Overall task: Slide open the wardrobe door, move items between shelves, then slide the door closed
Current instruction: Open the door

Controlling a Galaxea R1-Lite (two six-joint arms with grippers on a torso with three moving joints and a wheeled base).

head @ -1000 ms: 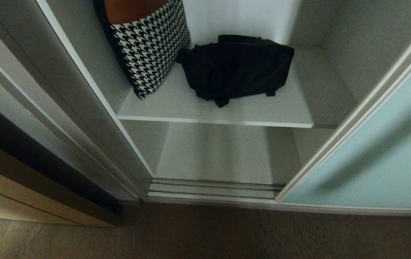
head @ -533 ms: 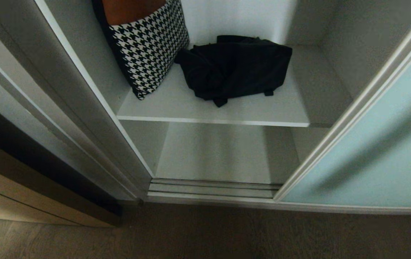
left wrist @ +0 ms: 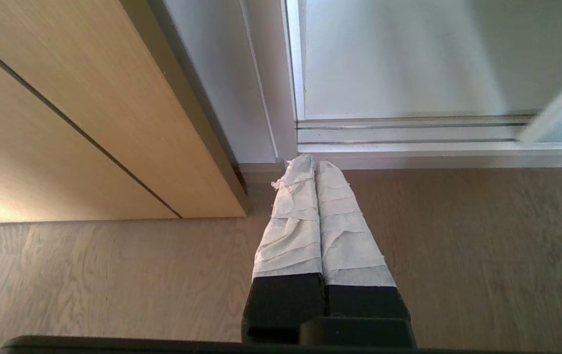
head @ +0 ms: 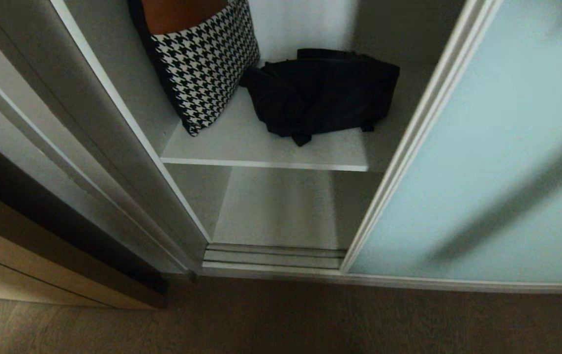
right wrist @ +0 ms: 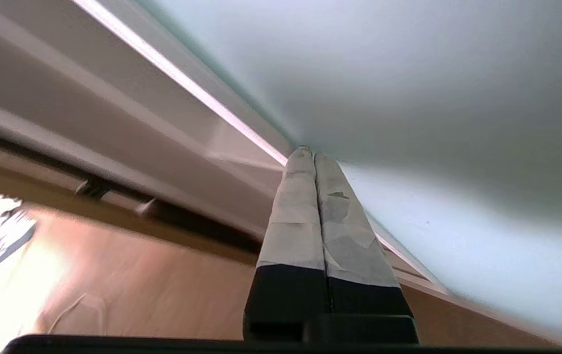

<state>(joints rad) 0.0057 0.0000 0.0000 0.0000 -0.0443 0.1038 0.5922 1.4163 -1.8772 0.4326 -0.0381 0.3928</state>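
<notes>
The sliding wardrobe door (head: 487, 147) stands part-way across the opening, its silver frame edge cutting in front of the right end of the upper shelf (head: 261, 147); judging by the task, this looks like the closing stage, with the gap at the left not yet shut. The right pincer (right wrist: 308, 150) has its taped fingers pressed together and empty, tips set against the frosted glass close to the frame rail; a flat push with joined fingers suits a panel that offers no handle to clamp. The left pincer (left wrist: 310, 162) is likewise together and holds nothing, parked low over the wooden floor (left wrist: 458, 246) just before the ribbed floor track (left wrist: 408, 132).

On the upper shelf a houndstooth cushion (head: 202, 64) leans against the left wall, and a black bag (head: 320, 93) lies beside it, touching; both sit back from the shelf's front edge, so neither seems to block the door's path. The lower shelf (head: 276, 206) shows nothing on its visible part. A wood-faced cabinet (left wrist: 64, 123) flanks the wardrobe at the left.
</notes>
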